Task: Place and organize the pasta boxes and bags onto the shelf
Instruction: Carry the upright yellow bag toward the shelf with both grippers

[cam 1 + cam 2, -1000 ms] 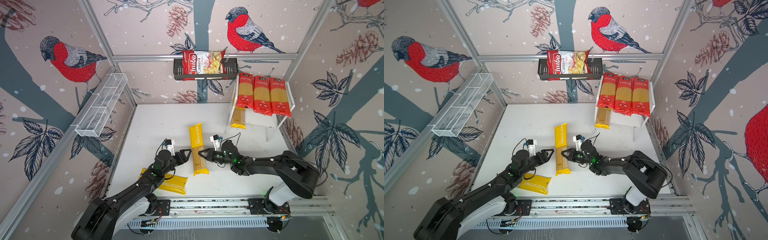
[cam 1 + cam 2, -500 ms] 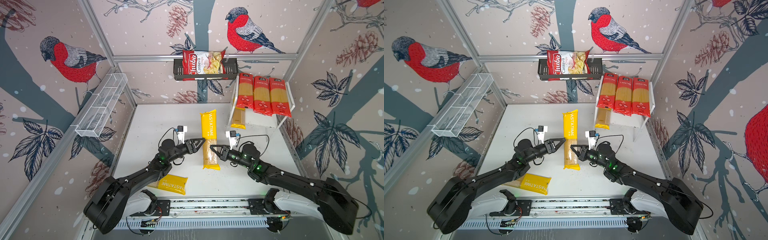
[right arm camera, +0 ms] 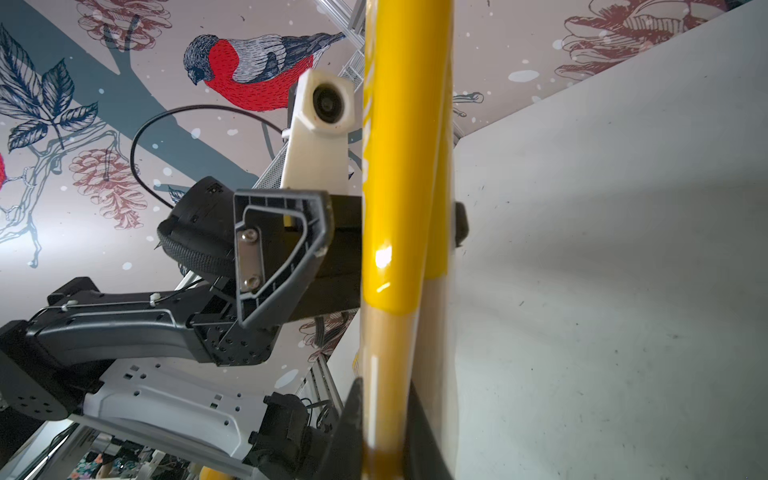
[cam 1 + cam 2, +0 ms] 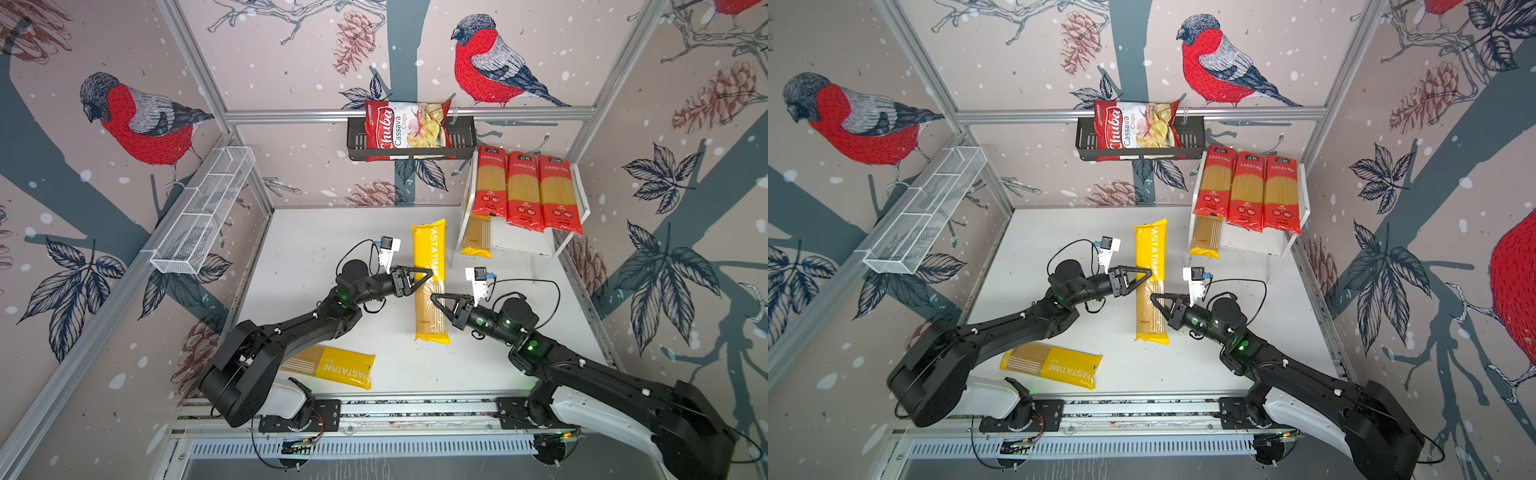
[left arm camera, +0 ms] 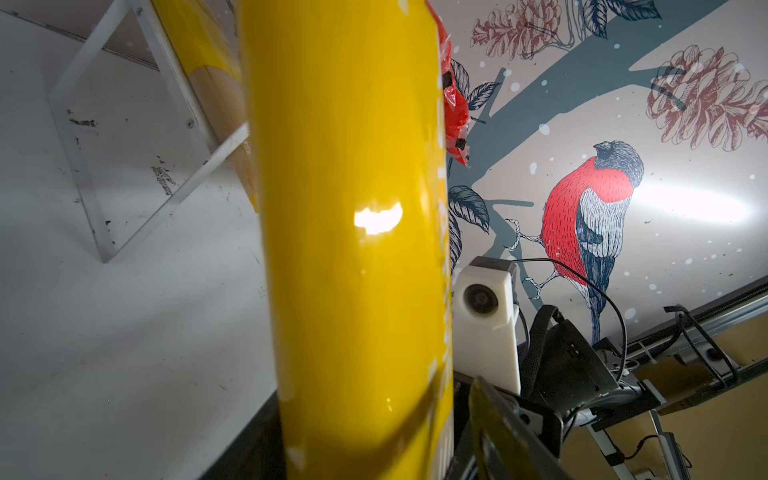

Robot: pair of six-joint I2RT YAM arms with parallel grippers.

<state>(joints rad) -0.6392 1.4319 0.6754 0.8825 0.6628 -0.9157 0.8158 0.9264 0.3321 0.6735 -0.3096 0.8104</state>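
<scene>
A yellow PASTATIME packet (image 4: 430,249) (image 4: 1150,245) hangs above the table, lengthwise toward the back wall. My right gripper (image 4: 436,300) (image 3: 384,399) is shut on its clear lower part. My left gripper (image 4: 426,274) (image 5: 365,415) is open, one finger above the packet (image 5: 353,249) and one below, with a thin gap at the upper finger. A second yellow packet (image 4: 332,368) lies flat near the front left. On the shelf (image 4: 519,245) at the back right, three red packets (image 4: 523,191) lie side by side on the top board. A third yellow packet (image 4: 477,237) lies on the lower board.
A black wall basket (image 4: 461,137) on the back wall holds a Chuba chips bag (image 4: 409,129). A long white wire basket (image 4: 203,212) hangs on the left wall. The arms' base rail (image 4: 415,409) runs along the front edge.
The right arm has carried the yellow packet away from the front, toward the back and the shelf. The left jaws have narrowed around it.
</scene>
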